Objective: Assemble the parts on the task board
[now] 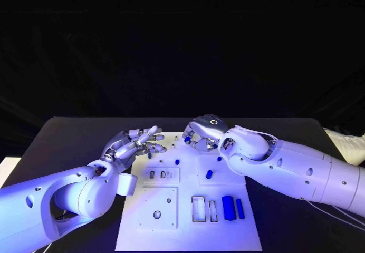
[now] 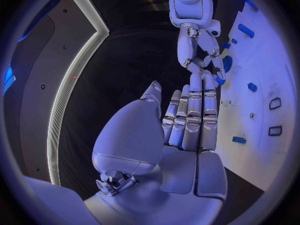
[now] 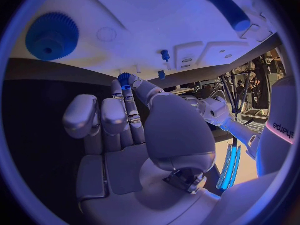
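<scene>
I saw my right hand (image 3: 134, 130) pinching a small blue gear (image 3: 124, 78) above the far edge of the white task board (image 1: 190, 232). My left hand (image 1: 135, 145) hovered alongside, fingers straight, holding nothing. A bigger blue gear (image 3: 52, 35) sat nearby on the board.

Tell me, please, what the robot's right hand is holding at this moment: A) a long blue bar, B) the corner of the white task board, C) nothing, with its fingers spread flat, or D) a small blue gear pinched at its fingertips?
D: in the right wrist view the right hand pinches a small blue gear at its fingertips, above the task board.
</scene>
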`<state>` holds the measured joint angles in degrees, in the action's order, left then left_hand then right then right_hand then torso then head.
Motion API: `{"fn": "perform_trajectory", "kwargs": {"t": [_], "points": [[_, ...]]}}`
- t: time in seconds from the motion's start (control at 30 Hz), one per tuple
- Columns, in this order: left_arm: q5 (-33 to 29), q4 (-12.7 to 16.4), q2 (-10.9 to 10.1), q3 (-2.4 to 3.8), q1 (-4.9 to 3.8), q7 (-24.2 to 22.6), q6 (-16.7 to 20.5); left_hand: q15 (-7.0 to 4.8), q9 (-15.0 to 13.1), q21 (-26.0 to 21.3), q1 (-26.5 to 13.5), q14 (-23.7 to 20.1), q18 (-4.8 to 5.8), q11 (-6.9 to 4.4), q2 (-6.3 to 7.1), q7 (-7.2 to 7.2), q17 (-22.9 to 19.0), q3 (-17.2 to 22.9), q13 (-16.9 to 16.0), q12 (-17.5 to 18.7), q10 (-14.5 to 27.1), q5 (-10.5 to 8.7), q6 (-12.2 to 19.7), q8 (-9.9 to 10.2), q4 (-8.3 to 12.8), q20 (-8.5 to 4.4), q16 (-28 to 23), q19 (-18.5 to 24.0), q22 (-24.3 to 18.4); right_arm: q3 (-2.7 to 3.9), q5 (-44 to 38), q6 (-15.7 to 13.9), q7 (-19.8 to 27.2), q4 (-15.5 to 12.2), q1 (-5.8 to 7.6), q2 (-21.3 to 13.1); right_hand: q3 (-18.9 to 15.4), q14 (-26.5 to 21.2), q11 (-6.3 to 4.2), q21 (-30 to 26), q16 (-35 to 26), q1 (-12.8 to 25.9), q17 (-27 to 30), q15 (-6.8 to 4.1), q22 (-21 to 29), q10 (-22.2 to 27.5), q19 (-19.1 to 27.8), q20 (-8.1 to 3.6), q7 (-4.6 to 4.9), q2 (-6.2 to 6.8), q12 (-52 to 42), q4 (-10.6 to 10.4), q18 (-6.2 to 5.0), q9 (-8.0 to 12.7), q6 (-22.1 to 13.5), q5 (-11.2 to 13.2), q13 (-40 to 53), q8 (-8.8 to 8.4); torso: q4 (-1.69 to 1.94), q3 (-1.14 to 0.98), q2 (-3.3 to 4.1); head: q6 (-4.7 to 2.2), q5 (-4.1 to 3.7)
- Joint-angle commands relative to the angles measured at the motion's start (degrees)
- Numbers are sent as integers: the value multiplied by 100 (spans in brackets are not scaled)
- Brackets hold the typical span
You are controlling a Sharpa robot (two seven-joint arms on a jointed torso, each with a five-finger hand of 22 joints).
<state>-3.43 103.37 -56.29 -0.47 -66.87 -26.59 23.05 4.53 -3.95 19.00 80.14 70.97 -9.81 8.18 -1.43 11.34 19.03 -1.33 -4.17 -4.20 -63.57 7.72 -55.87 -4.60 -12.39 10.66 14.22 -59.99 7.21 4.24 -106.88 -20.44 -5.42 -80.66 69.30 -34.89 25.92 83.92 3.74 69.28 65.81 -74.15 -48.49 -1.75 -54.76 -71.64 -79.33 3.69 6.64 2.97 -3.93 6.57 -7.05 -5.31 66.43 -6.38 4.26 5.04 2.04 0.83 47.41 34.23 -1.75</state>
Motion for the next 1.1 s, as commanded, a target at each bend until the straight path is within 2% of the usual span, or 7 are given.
{"fn": "perform_trajectory", "kwargs": {"t": [0.03,0.2,0.37,0.5,0.67,1.1], "points": [[-7,1,27,3,-7,-22,-133,5,1,-1,42,-15,-64,10,-14,34,18,-12,9,36,60,-13,-9,33,22,15,-13,-33,-11,5,25,-407,-99,89,17,100,24,60,-63,44,34,-26,-7,-8,-11,-115,-34,5,41,25,32,3,91,-9,15,22,15,-21,0,2,5,-8,-3],[-7,6,45,4,-7,-23,-139,5,1,-1,42,-15,-64,10,-14,34,19,-12,9,36,61,-13,-9,33,22,15,-13,-33,-11,6,26,-434,-88,276,25,288,29,60,-61,51,40,-27,-14,-7,-20,-113,-34,6,42,30,34,0,92,-10,16,35,14,-25,1,-5,19,-23,11],[-7,19,46,4,-7,-26,-137,5,0,-2,44,-17,-64,10,-15,35,21,-12,9,37,62,-13,-10,34,24,15,-14,-33,-12,7,-6,-421,-96,485,26,458,33,61,-59,55,46,-28,-22,-6,-24,-108,-34,7,44,31,36,-2,93,-9,13,38,12,-28,11,3,22,-17,8],[-7,24,50,4,-9,-27,-135,5,0,-2,44,-17,-64,10,-15,35,21,-12,9,37,62,-13,-10,34,24,15,-14,-33,-12,7,-34,-381,-98,632,27,567,33,61,-59,55,46,-28,-22,-6,-24,-108,-34,7,44,31,36,-2,93,-9,13,38,12,-28,6,1,26,-10,26],[-7,24,60,5,-9,-31,-130,5,0,-2,44,-17,-64,10,-15,35,21,-12,9,37,62,-13,-10,34,24,15,-14,-33,-12,6,-60,-300,-86,796,28,684,33,61,-59,55,46,-28,-22,-6,-24,-108,-34,7,44,31,36,-2,93,-9,13,38,12,-28,7,11,42,-2,31],[-7,3,104,5,-9,-34,-130,5,0,-2,44,-17,-64,10,-15,35,21,-12,9,37,62,-13,-10,34,24,15,-14,-33,-12,3,-103,-112,-105,1031,29,884,43,62,-55,69,54,-31,-30,-2,-43,-96,-34,9,48,41,40,-5,96,-9,5,44,8,-39,12,7,44,-1,47]]}}
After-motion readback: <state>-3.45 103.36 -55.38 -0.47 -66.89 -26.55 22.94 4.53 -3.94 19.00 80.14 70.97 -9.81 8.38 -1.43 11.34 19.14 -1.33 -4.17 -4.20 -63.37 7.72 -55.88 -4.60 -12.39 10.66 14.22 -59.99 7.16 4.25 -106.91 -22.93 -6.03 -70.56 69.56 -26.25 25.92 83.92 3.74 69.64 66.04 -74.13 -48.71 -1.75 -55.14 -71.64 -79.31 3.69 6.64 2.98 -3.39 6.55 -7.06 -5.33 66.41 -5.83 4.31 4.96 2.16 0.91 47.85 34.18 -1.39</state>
